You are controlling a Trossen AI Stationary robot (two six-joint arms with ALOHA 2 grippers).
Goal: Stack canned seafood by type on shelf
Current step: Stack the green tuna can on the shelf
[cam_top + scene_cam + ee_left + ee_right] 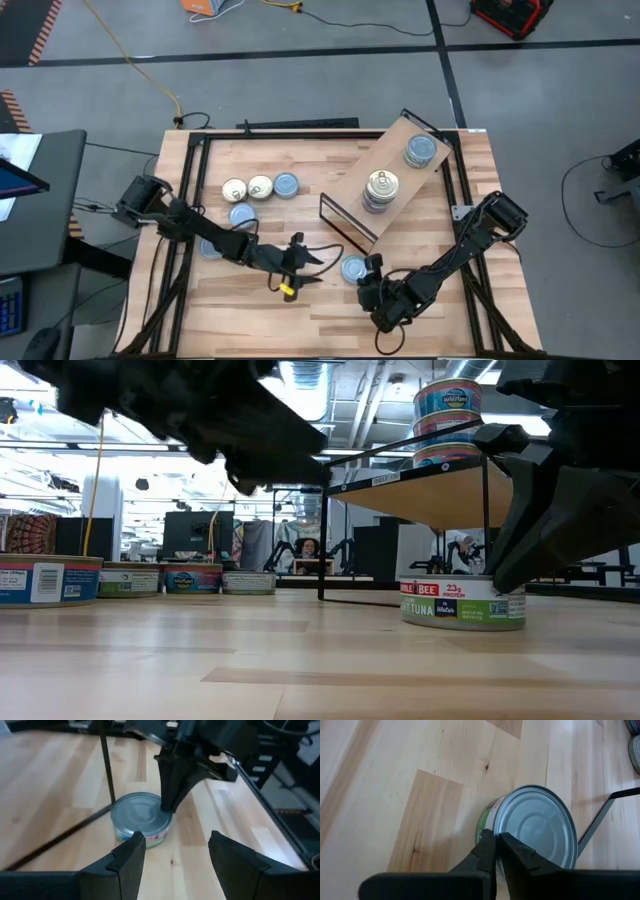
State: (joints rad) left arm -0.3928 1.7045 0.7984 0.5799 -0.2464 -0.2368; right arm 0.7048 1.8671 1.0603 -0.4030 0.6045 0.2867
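Observation:
A tin with a light blue lid and a green label point(353, 268) point(462, 602) stands flat on the tabletop, just near of the shelf point(400, 175). My right gripper point(368, 270) point(495, 845) is shut at this tin's right side. My left gripper point(312, 262) point(175, 850) is open and hovers left of the tin, pointing toward it with nothing between its fingers. The shelf, a light wood board on a black frame, carries a stack of gold-lidded tins point(381, 188) and a stack of blue-lidded tins point(420, 152). My right gripper touches the tin with its shut fingertips point(167, 805) at the lid's rim point(492, 827) on the side toward the table's right edge. The fingers slant down from the near right. The tin stands upright on the table.
Loose tins stand at the table's left: two gold-lidded point(234, 190) point(260, 186) and three blue-lidded point(286, 184) point(241, 214) point(210, 248). The shelf's black leg point(106, 765) stands close behind the tin. Bare wood lies along the near edge point(320, 320).

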